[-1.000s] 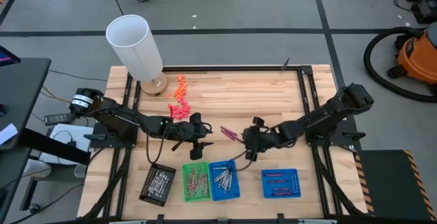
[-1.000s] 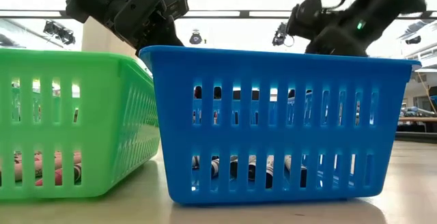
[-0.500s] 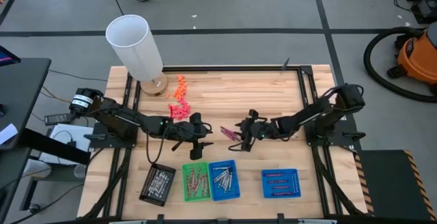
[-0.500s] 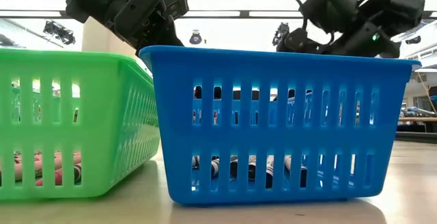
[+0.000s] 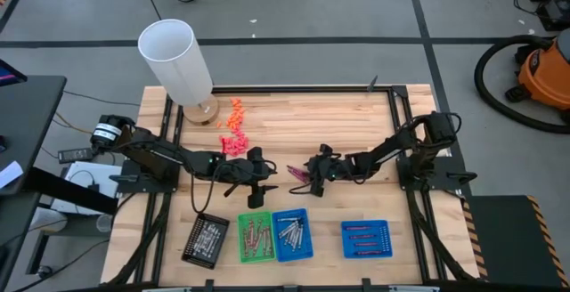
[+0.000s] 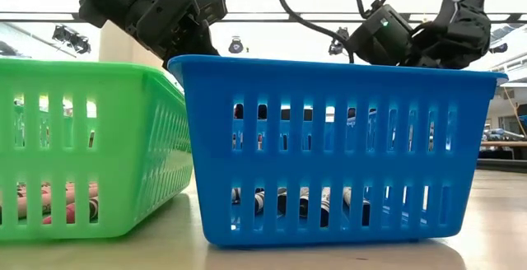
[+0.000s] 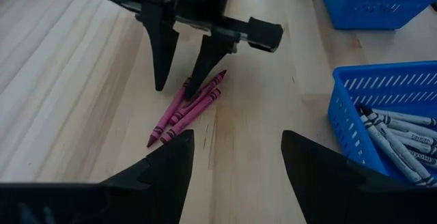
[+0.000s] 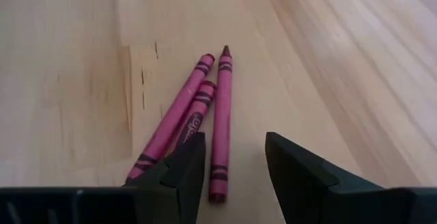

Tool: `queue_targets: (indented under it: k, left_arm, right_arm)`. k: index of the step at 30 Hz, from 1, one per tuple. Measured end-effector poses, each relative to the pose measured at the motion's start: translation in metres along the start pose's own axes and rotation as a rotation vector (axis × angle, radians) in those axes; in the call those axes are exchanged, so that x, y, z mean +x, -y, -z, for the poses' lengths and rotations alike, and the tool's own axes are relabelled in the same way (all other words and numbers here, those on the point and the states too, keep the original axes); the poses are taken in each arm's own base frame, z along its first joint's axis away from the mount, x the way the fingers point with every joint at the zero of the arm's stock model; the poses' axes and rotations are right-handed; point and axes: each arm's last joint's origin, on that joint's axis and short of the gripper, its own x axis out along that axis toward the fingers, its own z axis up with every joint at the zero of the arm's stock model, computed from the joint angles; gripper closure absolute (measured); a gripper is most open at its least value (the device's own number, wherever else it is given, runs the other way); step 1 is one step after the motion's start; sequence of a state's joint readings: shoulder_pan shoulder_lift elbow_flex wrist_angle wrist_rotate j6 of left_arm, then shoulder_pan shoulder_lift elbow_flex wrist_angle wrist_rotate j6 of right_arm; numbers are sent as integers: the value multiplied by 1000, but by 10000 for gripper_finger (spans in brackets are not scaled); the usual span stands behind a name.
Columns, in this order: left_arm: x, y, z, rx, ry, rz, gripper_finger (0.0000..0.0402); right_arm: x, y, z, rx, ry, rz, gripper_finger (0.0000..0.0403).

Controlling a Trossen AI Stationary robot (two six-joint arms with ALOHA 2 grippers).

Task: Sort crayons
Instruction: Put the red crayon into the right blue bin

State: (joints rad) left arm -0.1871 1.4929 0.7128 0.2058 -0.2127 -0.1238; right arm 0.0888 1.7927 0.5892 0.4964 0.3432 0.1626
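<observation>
Three magenta-pink crayons (image 5: 298,173) lie flat in a loose bunch on the wooden table's middle; they also show in the right wrist view (image 8: 198,115) and the left wrist view (image 7: 184,108). My right gripper (image 8: 232,176) is open, low over them, coming from the table's right; its fingers straddle the end of one crayon (image 8: 220,149). My left gripper (image 5: 265,178) is open and empty just left of the bunch, above the table. Silver-grey crayons (image 7: 396,128) lie in the middle blue tray (image 5: 292,235), red-brown ones in the green tray (image 5: 255,237). My right gripper has one fingertip (image 7: 194,91) standing at the far end of the crayon bunch (image 7: 208,91), fingers slanting down from the table's right. I cannot tell whether it touches a crayon. The crayons lie flat on the table.
A black tray (image 5: 205,239) and a second blue tray (image 5: 366,239) with magenta crayons stand along the near edge. A white cylinder (image 5: 175,60) stands at the far left, with chunky orange and pink bits (image 5: 234,127) beside it. The green (image 6: 82,138) and blue (image 6: 329,138) baskets fill the low view.
My right gripper has come down and shifted slightly toward the table's far edge and left, ending at the magenta crayon bunch. The crayons have stayed where they were.
</observation>
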Motion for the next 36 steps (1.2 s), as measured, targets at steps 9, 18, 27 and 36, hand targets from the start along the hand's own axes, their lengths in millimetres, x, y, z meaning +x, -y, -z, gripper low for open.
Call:
queue_targets:
  k: [9, 18, 27, 36]
  left_arm:
    - [0, 0, 0, 0, -1, 0, 170]
    - [0, 0, 0, 0, -2, 0, 170]
    - [0, 0, 1, 2, -15, -2, 170]
    - [0, 0, 2, 4, -16, -2, 170]
  right_arm:
    - [4, 10, 0, 63, -31, -33, 254]
    - [4, 12, 3, 70, -67, -20, 362]
    - [-14, 17, -2, 72, -131, -16, 370]
    - [-60, 7, -16, 81, -166, -109, 363]
